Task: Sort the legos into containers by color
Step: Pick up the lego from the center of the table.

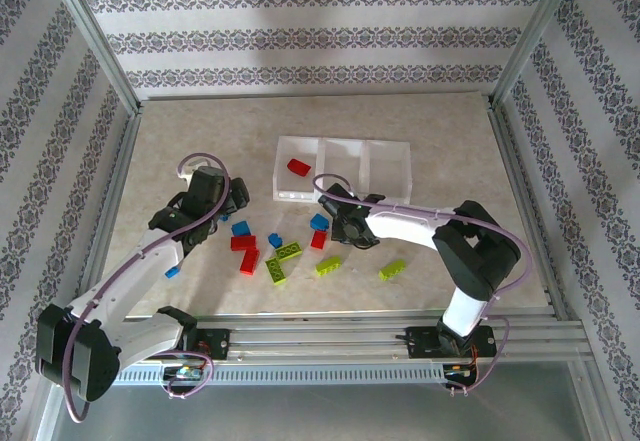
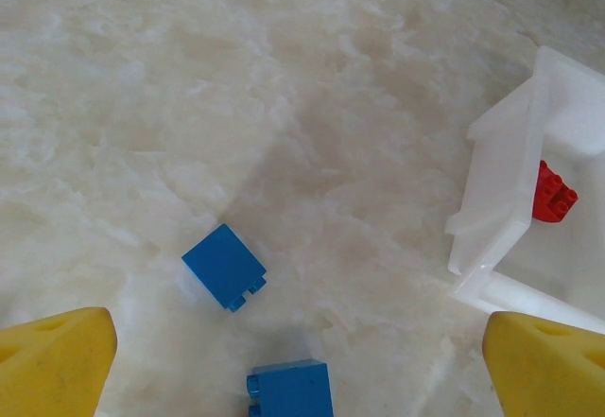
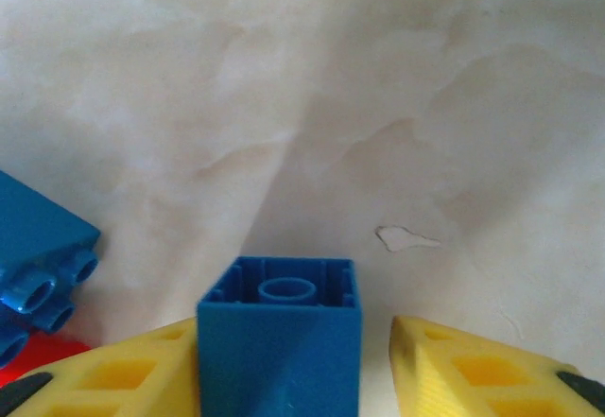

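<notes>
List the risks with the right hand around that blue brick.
The blue brick sits against one finger of the right hand, with a gap on the other side; it may twist or slip when the jaws close. Close beside it lie a second blue brick and a red brick, which could get nudged.

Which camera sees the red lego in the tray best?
Top external: the whole red lego lies in the tray's left compartment, though small. Left wrist shows it bigger but half hidden behind the tray wall.
</notes>
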Available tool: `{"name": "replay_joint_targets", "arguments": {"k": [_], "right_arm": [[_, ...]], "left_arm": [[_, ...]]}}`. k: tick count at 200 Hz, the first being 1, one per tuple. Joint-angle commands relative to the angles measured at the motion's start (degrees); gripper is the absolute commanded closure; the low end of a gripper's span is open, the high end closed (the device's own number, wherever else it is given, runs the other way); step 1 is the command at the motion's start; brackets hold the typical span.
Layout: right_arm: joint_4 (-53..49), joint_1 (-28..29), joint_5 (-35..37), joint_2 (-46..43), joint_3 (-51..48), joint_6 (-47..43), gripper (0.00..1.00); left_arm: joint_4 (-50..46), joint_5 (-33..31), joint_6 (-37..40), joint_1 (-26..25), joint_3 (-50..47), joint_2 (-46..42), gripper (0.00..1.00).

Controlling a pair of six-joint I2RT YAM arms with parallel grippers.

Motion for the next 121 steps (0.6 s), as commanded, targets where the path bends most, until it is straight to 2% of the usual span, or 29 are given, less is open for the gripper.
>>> {"name": "replay_joint_targets", "arguments": {"k": [1, 39, 69, 121], "right_arm": [[-0.7, 0.6, -1.4, 1.8, 2.3, -1.8, 0.58], [-3.1, 0.6, -1.1, 0.9, 4.6, -3.9, 0.75], [-8.4, 0.4, 1.0, -1.8, 8.7, -7.0, 0.81], [-10.9, -1.7, 5.3, -3.3, 15.5, -11.7, 0.81]], "left_arm": [[0.8, 0.8, -1.1, 1.2, -1.2, -0.4, 0.0], [0.2, 2.0, -2.0, 2.8, -1.7, -0.4, 0.0], [-0.7, 2.2, -1.8, 3.7, -1.7, -0.5, 0.0], [-2.1, 2.4, -1.8, 4.5, -2.4, -1.4, 0.0]]}}
